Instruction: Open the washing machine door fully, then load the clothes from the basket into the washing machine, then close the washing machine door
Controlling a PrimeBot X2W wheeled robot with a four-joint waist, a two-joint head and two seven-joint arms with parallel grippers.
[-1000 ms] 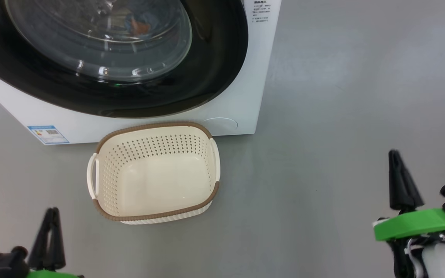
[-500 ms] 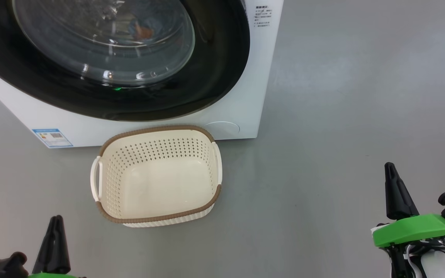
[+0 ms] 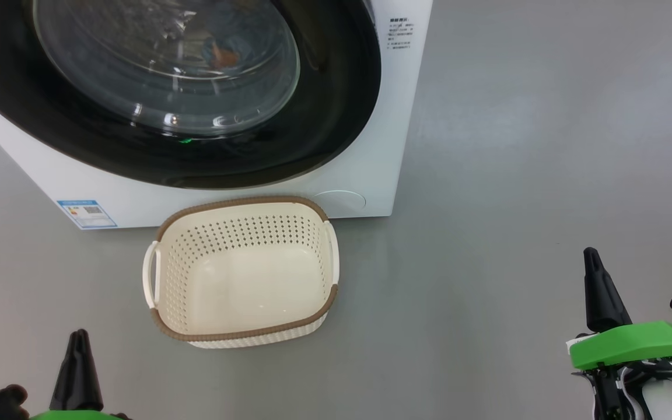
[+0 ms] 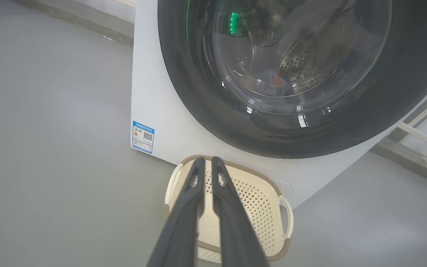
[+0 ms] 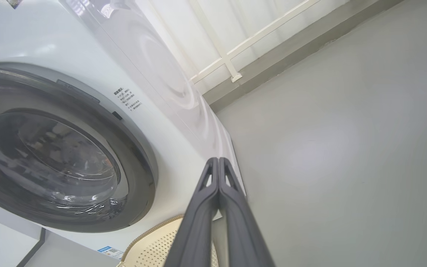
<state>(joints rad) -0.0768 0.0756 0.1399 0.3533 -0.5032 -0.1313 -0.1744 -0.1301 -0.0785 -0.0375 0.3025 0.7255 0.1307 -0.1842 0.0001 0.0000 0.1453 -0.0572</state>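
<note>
The washing machine door (image 3: 324, 116) looks shut flat against the washing machine (image 3: 371, 175). Through its round glass you can see some clothes (image 3: 219, 53), blue and orange, inside. The basket (image 3: 242, 202) sits on the floor (image 3: 517, 175) right in front of the machine, just under the door. It has nothing in it. Its long side runs from left to right, with one handle at each end. I cannot tell if its far rim touches the machine.

So I think the job is about done: clothes in, door closed.

Now look at where the door is from your hands. It is ahead of them and higher up. The left hand (image 3: 79, 338) is low, close to you, straight in front of the door and a bit left of the basket. The right hand (image 3: 591, 256) is off to the right, past the machine's right side, over bare floor. So the left hand is nearer to the door's face, and the right hand is nearer to the door's right edge.

Both hands are pinched narrow, fingers together, and hold nothing.

If you want to check that the door is tight, a soft push forward with the left hand would likely do it. Reach over the basket so you do not bump it.
</note>
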